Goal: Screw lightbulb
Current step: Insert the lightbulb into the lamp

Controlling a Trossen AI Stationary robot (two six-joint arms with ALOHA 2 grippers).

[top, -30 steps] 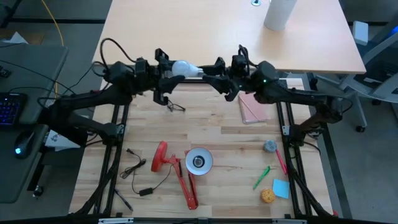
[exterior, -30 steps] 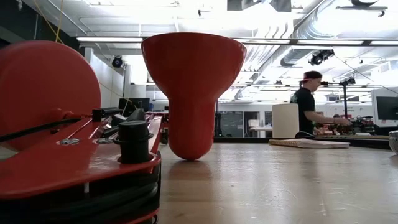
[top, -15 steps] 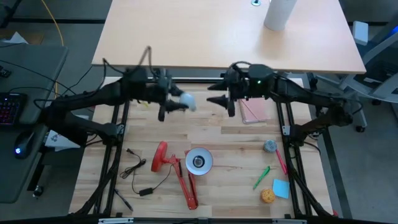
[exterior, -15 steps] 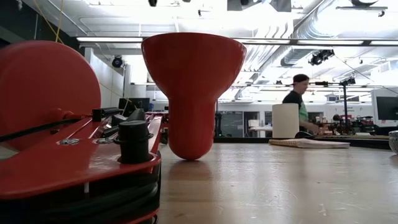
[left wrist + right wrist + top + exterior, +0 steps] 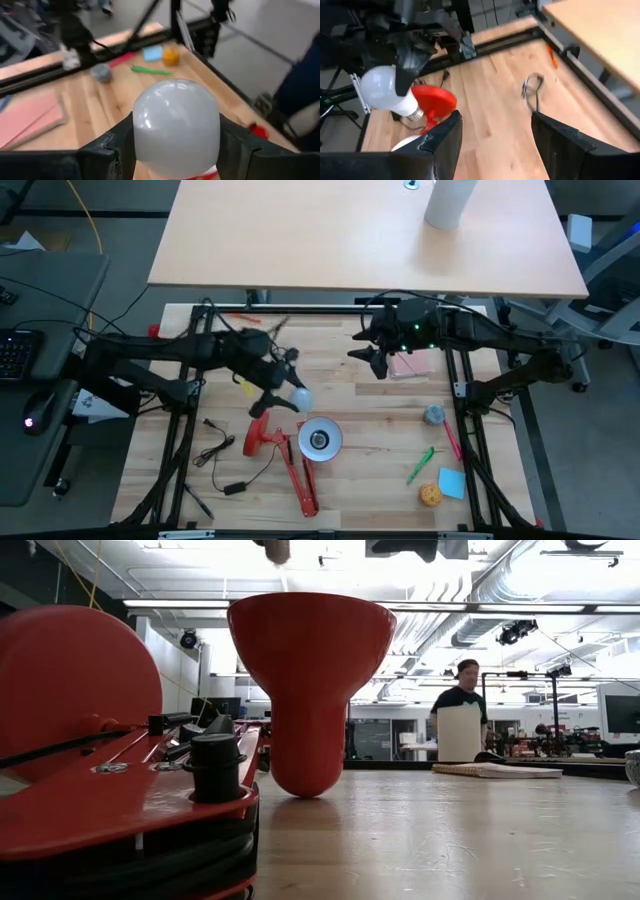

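Observation:
The white lightbulb [image 5: 299, 399] hangs in the air just far of the lamp, and my left gripper [image 5: 287, 387] is shut on it. The lamp lies near the table's middle. Its round red foot [image 5: 259, 430] and its shade [image 5: 318, 438] are joined by a red arm [image 5: 303, 485]. The shade stands on its narrow end, mouth up, with the socket showing inside. My right gripper [image 5: 495, 145] hovers open and empty at the far right [image 5: 371, 357], over the pink pad's edge. My left gripper pinches the lightbulb's round glass part [image 5: 150, 125] between its two fingers [image 5: 112, 147], one on each side. The fingers slant down from the table's far left. The bulb is lifted clear and tilted, its greyish screw base [image 5: 417, 114] pointing down and away from the fingers, above the lamp.
A pink pad [image 5: 410, 362] lies under the right arm. A grey lump [image 5: 433, 415], green pen [image 5: 420, 465], blue note [image 5: 451, 482] and orange ball [image 5: 430, 494] sit at near right. The lamp's black cord [image 5: 225, 465] lies near left. A wire clip [image 5: 532, 91] lies at the far side.
The two grippers were together at the far edge with the bulb between them and have drawn apart. My left gripper has carried the bulb toward the near edge and down, to just over the lamp, tipping its fingers downward. My right gripper has backed off rightward and tipped down too.

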